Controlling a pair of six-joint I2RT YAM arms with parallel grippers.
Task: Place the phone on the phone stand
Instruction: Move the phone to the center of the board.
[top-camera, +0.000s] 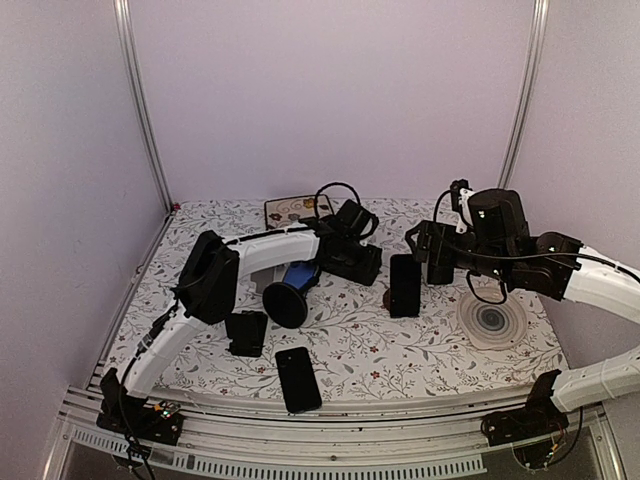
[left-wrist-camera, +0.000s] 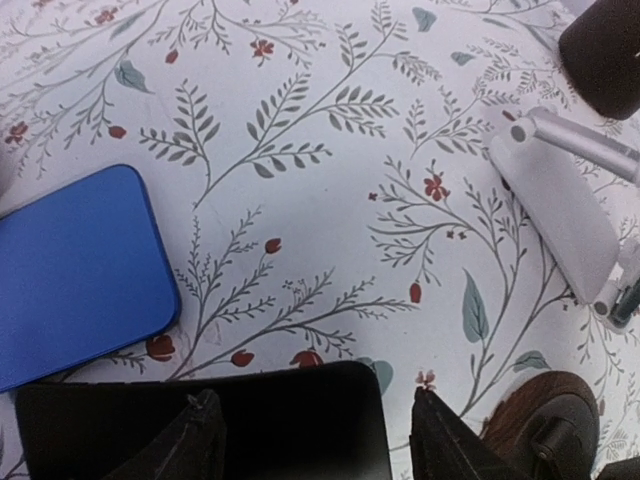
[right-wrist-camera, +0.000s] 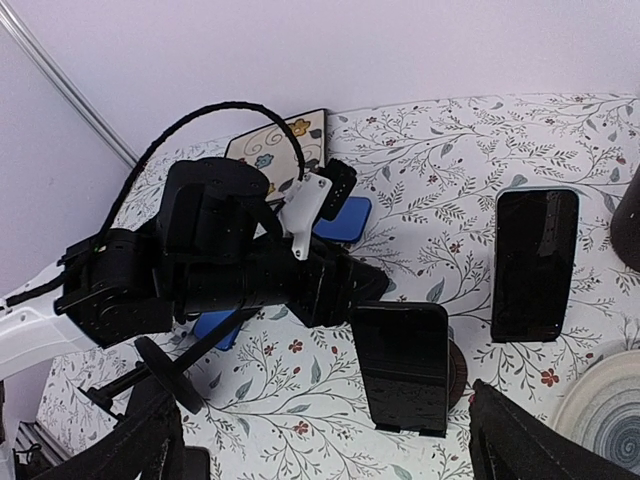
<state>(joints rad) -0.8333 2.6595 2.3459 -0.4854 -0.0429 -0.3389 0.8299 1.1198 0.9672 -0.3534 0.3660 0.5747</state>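
My left gripper (left-wrist-camera: 312, 400) has its jaws apart with nothing pinched. It sits right by the black phone (right-wrist-camera: 400, 365), and a blue phone (left-wrist-camera: 80, 270) lies flat on the table further left. The black phone stands propped upright on the brown phone stand (left-wrist-camera: 545, 420) at mid-table. To its right, my right gripper (right-wrist-camera: 320, 420) is spread wide and carries nothing.
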